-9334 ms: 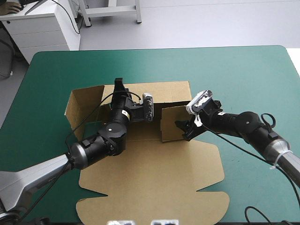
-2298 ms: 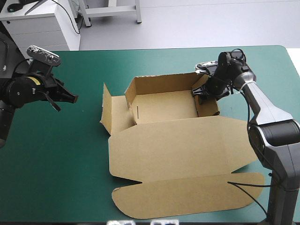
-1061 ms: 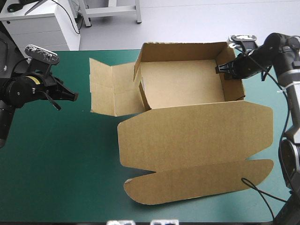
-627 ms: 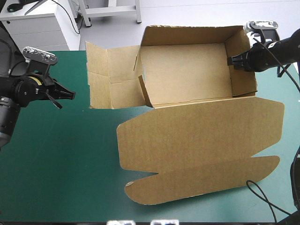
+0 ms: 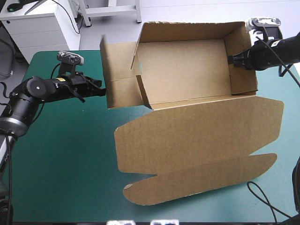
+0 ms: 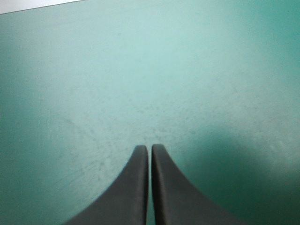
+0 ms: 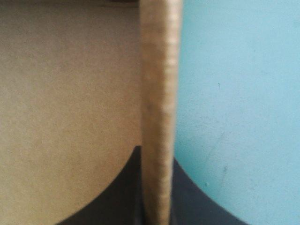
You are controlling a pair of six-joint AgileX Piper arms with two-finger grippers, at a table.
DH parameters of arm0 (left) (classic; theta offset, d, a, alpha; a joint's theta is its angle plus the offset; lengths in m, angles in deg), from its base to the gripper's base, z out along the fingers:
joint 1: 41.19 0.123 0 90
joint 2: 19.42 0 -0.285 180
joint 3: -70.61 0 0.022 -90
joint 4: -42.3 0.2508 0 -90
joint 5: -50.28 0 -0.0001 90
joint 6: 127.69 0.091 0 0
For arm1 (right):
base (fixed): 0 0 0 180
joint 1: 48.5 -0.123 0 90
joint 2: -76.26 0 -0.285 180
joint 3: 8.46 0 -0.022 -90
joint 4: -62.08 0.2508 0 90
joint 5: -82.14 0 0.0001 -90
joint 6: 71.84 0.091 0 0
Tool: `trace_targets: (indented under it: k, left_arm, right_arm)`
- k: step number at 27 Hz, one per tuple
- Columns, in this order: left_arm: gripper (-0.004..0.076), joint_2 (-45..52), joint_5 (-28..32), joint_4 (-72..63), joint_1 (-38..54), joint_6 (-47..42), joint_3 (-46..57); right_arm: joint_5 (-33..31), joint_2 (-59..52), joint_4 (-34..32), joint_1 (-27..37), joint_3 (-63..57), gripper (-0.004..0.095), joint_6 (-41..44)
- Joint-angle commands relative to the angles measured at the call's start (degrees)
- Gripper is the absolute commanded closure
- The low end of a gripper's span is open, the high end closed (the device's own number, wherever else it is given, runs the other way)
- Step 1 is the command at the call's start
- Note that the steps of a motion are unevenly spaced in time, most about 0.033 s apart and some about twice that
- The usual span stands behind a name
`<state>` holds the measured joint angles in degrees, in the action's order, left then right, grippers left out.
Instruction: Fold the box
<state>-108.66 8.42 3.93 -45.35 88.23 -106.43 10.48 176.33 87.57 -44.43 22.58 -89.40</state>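
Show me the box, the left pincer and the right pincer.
box [image 5: 183,70]: high view, on the tray's inner floor.
left pincer [image 6: 150,149]: left wrist view, where its shut tips meet.
right pincer [image 5: 230,60]: high view, at its tips, clamped on the box's right wall.

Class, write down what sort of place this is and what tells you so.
Most likely a robot lab or test bench: a table with a teal-green cover, the right gripper pinching a wall of a half-folded brown box, and the left gripper shut beside it.
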Motion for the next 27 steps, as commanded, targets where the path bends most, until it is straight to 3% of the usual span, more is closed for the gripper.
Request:
trace_targets:
  k: [1, 4, 9, 20, 25, 27]
  left_arm:
    - [0.0715, 1.36, 2.15, -11.92, 0.01, 3.91, -1.51]
    - [0.0715, 1.23, 0.62, -19.42, 0.01, 8.25, -1.51]
    - [0.0715, 1.23, -8.30, -31.03, 0.01, 13.66, -1.51]
    - [0.0715, 1.23, -19.69, -46.49, 0.01, 18.63, -1.51]
    - [0.0706, 1.23, -21.10, -48.18, 0.01, 18.76, -1.82]
    - [0.0665, 1.23, -22.06, -48.79, 0.01, 18.76, -2.17]
  right_arm:
    - [0.23, -2.85, 3.45, 0.52, 1.78, 0.0927, 0.06]
    - [0.23, -2.85, 3.45, 0.52, 1.78, 0.0927, -0.19]
    - [0.23, -2.85, 3.12, 0.52, 1.78, 0.0927, -0.30]
    - [0.23, -2.85, 1.91, 0.15, 1.78, 0.0925, 0.09]
    - [0.86, -2.85, 1.48, -1.32, 1.78, 0.0925, 0.62]
    - [1.57, -2.85, -0.10, -2.12, 1.78, 0.0925, 1.62]
